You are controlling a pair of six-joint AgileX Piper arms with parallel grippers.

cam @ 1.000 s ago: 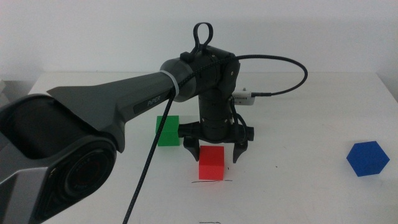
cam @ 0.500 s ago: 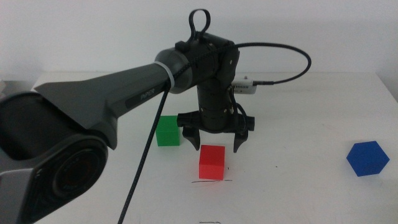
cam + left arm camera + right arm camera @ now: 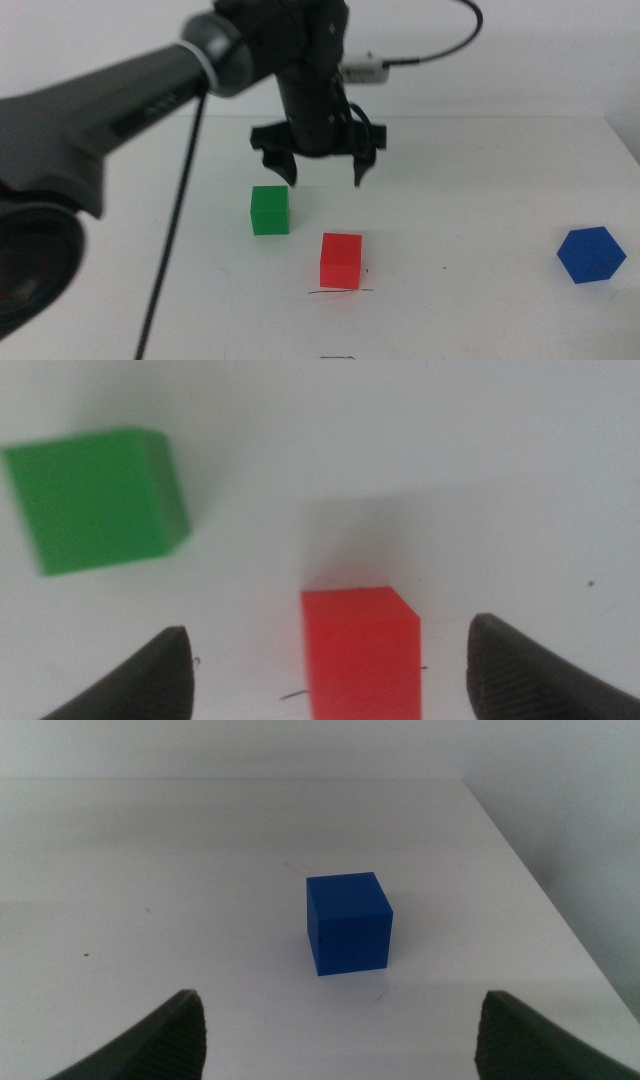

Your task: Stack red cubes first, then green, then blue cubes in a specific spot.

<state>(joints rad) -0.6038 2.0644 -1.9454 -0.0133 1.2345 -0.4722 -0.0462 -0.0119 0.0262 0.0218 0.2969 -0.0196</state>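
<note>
From the middle view, the plain white table (image 3: 480,220) is filling the frame under a pale blank wall, and the left arm is reaching in from the left with its upper links and cable running out of the picture. The left gripper (image 3: 316,176) is hanging above the tabletop with its dark jaws spread wide and nothing between them. Below it the small matte bright-red cube (image 3: 340,260) is sitting on the table on a thin dark pen mark (image 3: 338,292), and the small matte bright-green cube (image 3: 270,210) is sitting just beside it, apart, not touching. The small matte deep-blue cube (image 3: 591,254) is resting well apart near the table's right edge; the right arm is out of this view. In the left wrist view, only the two jaw tips are showing, set wide, with the red cube (image 3: 360,650) between them, its lower part cut off, and the green cube (image 3: 97,497) looking slightly blurred off to one side. In the right wrist view, the right gripper's jaw tips are standing wide open over bare white table, the blue cube (image 3: 346,922) ahead of them, near the table's edge.
</note>
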